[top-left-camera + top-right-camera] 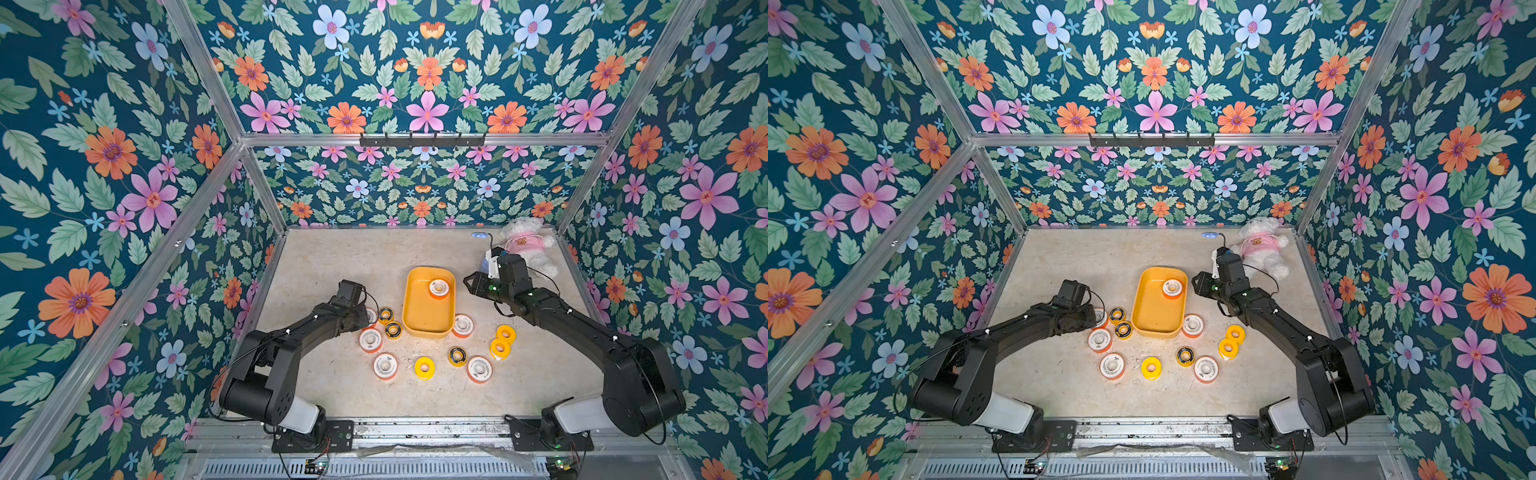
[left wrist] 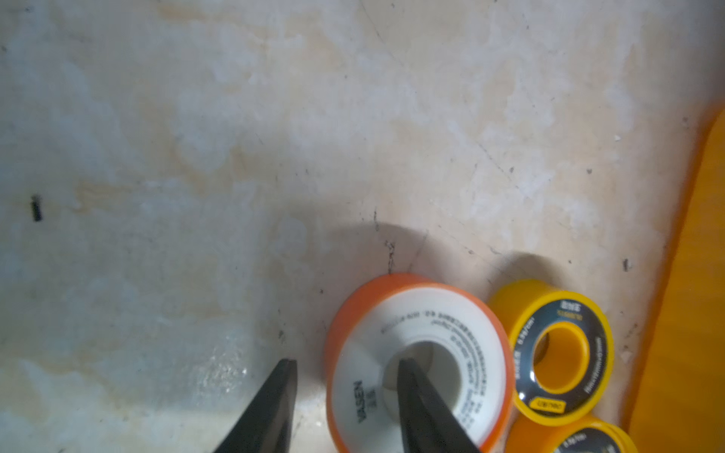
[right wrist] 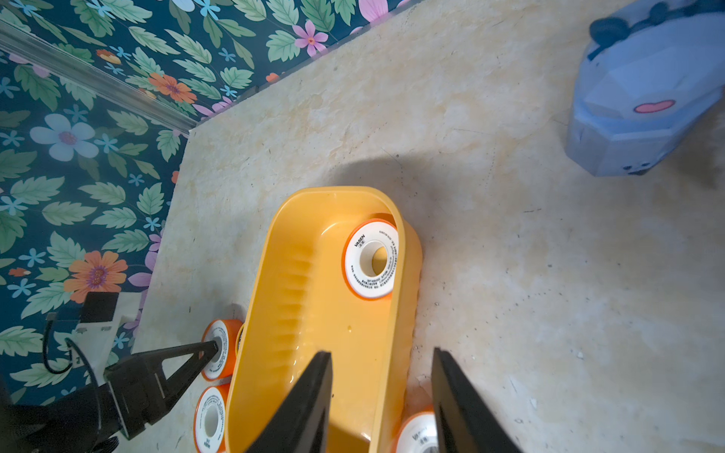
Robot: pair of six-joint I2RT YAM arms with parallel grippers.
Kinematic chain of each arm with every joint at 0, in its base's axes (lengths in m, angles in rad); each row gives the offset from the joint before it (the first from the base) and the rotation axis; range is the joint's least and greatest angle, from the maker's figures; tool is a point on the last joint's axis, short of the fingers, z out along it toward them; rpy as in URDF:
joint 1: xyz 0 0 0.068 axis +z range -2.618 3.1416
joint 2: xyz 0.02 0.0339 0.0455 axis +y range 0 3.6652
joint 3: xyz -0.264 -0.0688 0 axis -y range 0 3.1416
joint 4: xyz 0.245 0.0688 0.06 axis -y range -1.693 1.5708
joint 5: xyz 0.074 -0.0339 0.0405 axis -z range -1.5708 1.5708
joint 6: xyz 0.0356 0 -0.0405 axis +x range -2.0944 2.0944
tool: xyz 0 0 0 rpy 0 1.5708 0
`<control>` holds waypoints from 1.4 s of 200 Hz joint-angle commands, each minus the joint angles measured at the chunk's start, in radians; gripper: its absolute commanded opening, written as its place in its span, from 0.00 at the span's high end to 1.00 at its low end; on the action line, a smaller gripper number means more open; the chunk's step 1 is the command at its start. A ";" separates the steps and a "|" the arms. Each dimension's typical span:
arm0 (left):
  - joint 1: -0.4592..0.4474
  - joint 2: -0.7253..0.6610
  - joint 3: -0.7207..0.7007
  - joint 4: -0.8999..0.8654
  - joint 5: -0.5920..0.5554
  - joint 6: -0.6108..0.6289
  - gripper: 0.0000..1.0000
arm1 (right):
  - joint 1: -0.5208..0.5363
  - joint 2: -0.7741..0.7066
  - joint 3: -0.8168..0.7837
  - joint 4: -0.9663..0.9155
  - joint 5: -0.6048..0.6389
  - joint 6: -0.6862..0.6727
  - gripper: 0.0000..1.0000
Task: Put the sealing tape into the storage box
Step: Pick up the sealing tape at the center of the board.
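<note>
Orange-rimmed roll (image 2: 439,321) (partly cut off) straddled by left gripper (image 2: 346,362).

Both top views look steeply down from high at your front edge, the table (image 1: 332,386) filling the lower middle of frame. Your left wrist camera hugs its surface; the right wrist sits higher, looking along the storage box (image 3: 298,298), shared by all four.

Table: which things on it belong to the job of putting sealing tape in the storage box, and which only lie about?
Belong: storage box; one white-orange roll in it; five white-orange rolls, three yellow rolls and three black-yellow rings on the table.
Lying about: plush bear; blue gadget.
</note>
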 commanded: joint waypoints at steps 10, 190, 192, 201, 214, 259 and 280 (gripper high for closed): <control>0.001 0.028 0.013 -0.026 -0.031 0.011 0.53 | 0.001 0.007 0.001 0.016 -0.007 -0.001 0.53; -0.041 -0.129 0.062 -0.047 0.004 -0.011 0.73 | 0.013 0.170 0.007 0.071 -0.141 0.001 0.53; -0.045 -0.129 0.064 -0.048 0.005 -0.012 0.73 | 0.013 0.173 0.008 0.072 -0.141 0.002 0.53; -0.058 -0.130 0.076 -0.050 0.010 -0.013 0.73 | 0.019 0.185 0.015 0.072 -0.142 0.003 0.54; -0.076 -0.126 0.093 -0.052 0.013 -0.018 0.73 | 0.024 0.204 0.028 0.071 -0.141 0.006 0.56; -0.147 -0.099 0.156 -0.060 0.022 -0.018 0.73 | 0.037 0.268 0.062 0.074 -0.144 0.016 0.63; -0.174 -0.077 0.180 -0.055 0.035 -0.019 0.72 | 0.042 0.281 0.072 0.078 -0.148 0.017 0.65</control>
